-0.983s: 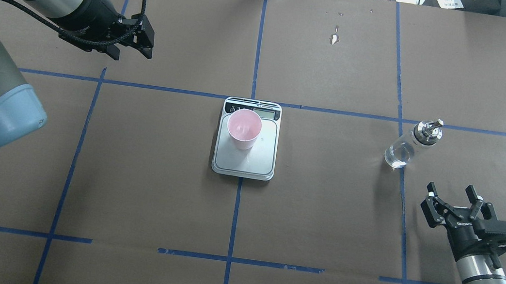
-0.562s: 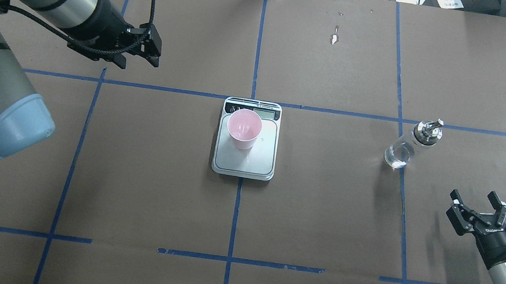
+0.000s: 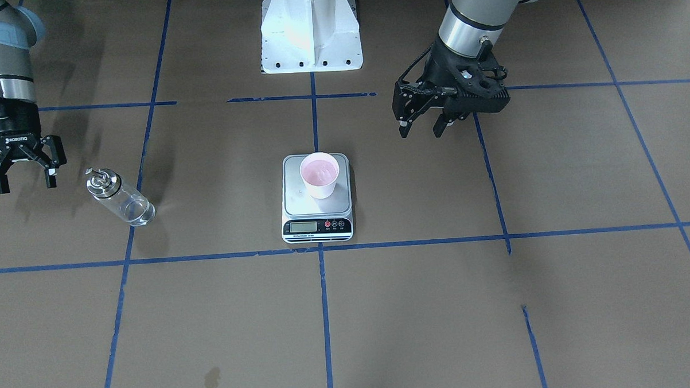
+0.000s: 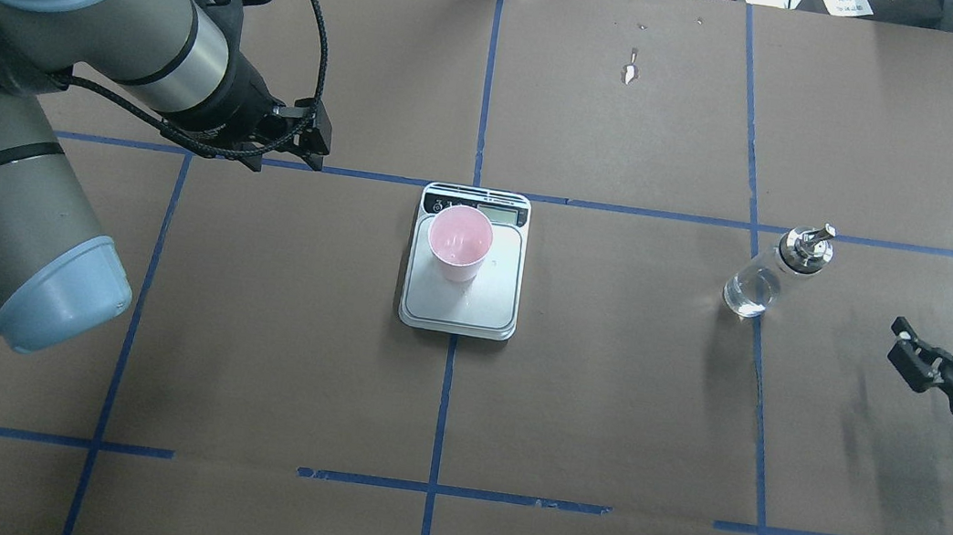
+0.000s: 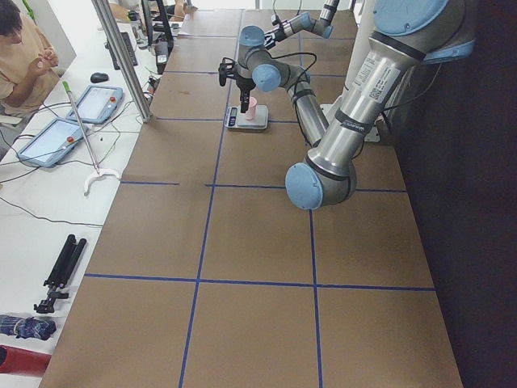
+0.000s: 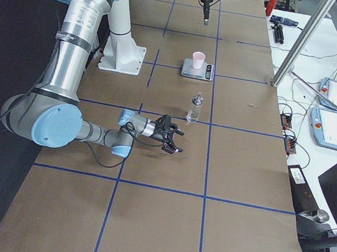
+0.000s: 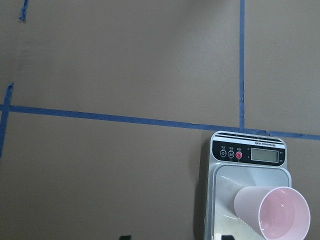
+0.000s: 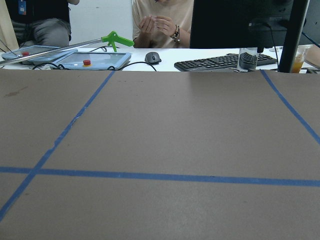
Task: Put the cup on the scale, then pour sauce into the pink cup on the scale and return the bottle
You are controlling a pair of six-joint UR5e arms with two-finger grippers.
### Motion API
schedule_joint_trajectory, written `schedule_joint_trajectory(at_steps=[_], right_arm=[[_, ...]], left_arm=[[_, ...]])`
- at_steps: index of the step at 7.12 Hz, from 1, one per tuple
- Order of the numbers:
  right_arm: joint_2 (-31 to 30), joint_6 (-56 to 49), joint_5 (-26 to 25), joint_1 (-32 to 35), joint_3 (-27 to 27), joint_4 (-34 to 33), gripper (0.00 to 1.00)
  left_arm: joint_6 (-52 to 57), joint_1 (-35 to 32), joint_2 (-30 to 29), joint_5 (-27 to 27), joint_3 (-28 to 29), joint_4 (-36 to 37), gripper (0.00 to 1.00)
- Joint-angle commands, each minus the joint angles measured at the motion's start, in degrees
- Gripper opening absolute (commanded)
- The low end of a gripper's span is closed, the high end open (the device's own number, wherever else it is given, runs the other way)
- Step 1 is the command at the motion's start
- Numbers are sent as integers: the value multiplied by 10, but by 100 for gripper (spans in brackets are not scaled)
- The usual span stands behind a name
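Note:
The pink cup (image 4: 459, 242) stands upright on the back left part of the silver scale (image 4: 471, 308), also seen from the front as the cup (image 3: 319, 175) on the scale (image 3: 317, 209). The clear glass bottle (image 4: 766, 273) with a metal spout stands alone to the right, clear sauce (image 4: 747, 296) in its bottom. My left gripper (image 4: 312, 149) hangs open and empty, left of and behind the scale. My right gripper (image 3: 24, 179) is open and empty, beside the bottle (image 3: 121, 199) and apart from it.
The brown table cover carries a grid of blue tape lines. The white robot base plate (image 3: 311, 40) sits at the near edge. Beyond the far edge are a keyboard (image 8: 225, 61), tablets (image 8: 92, 59) and seated people.
My left gripper has swung right and nearer, closing on the scale's back left corner. My right gripper has drawn away to the right of the bottle. Cup, scale and bottle have not moved.

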Motion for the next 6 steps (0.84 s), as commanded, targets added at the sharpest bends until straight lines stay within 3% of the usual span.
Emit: schedule_joint_trajectory(at_steps=[1,2,4,6], right_arm=[[59,-19,81,86,-14,-2,100],[70,-24,150,128,-18,-6,100],[135,-57,283,226,-75,-15,100],[176,-140,417,314,-85,-112,100]], left_arm=[[58,-21,4,2,1,1,67],[121,-50,18,1,1,1,67],[239,-109,51,1,22,0,67],[339,-157,105,-4,27,-6,67]])
